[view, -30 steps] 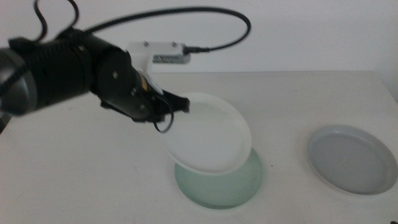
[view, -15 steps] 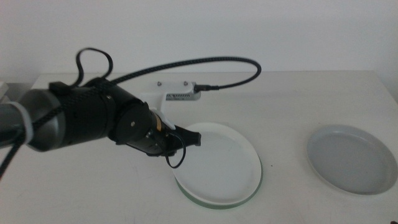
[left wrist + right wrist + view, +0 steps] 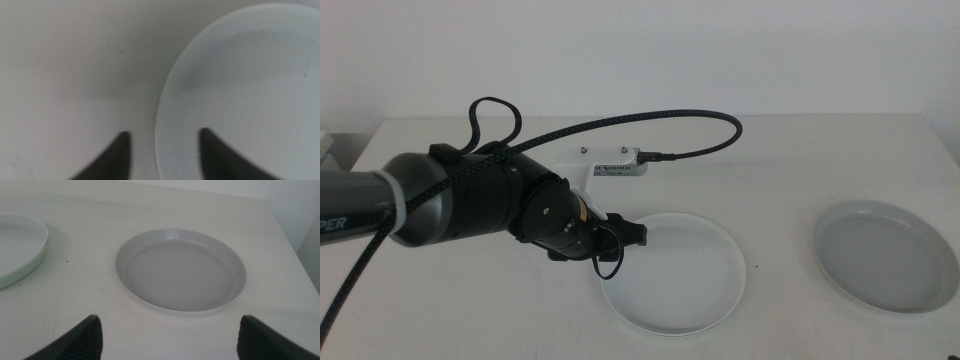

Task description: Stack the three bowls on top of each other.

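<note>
Pale worktop under a plain white wall carries everything, and the left gripper sits low over it with its jaws spread, straddling the near rim of the white bowl. That bowl rests nested in the mint green bowl, whose rim peeps out beneath it. Well beyond, the right gripper hovers with jaws spread wide, the grey bowl lying just ahead of them, apart from the other two.

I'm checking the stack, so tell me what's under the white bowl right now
The mint green bowl sits under the white bowl; only its rim edge shows, the rest is covered. The left gripper straddles the white rim, open. The grey bowl lies apart, before the right gripper.
</note>
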